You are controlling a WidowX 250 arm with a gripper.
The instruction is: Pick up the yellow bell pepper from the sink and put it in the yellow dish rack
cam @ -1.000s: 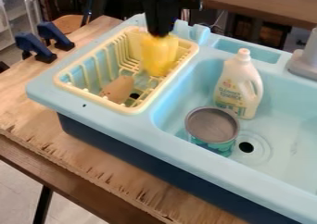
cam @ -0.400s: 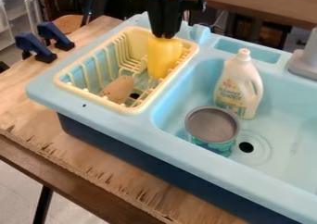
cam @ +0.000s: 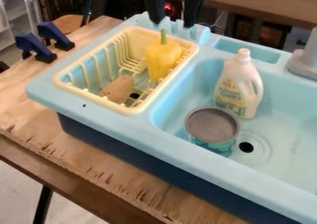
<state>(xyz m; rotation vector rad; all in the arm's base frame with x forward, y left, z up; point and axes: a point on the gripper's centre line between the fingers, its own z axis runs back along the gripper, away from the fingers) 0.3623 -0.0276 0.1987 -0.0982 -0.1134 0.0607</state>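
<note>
At the top of the camera view my black gripper [cam: 174, 21] is open, its two fingers spread apart with nothing between them. Just below it, a yellow bell pepper [cam: 162, 59] with a green stem stands upright in the right part of the pale yellow dish rack [cam: 65, 85]. Toward the rack's front lies a brown potato-like object [cam: 117, 89]. The rack sits in the left side of the light blue toy sink [cam: 170, 147].
In the right basin stand a white cleaner bottle [cam: 239, 85] and a grey-topped teal can [cam: 212, 131], beside the drain hole. A grey faucet [cam: 305, 61] is at the right edge. Dark blue clamps [cam: 54, 36] grip the wooden table [cam: 25, 108] at upper left.
The gripper was shut on the pepper's top; it has opened and risen, and the green stem is now exposed. The pepper shifted slightly right earlier and now stays in the rack.
</note>
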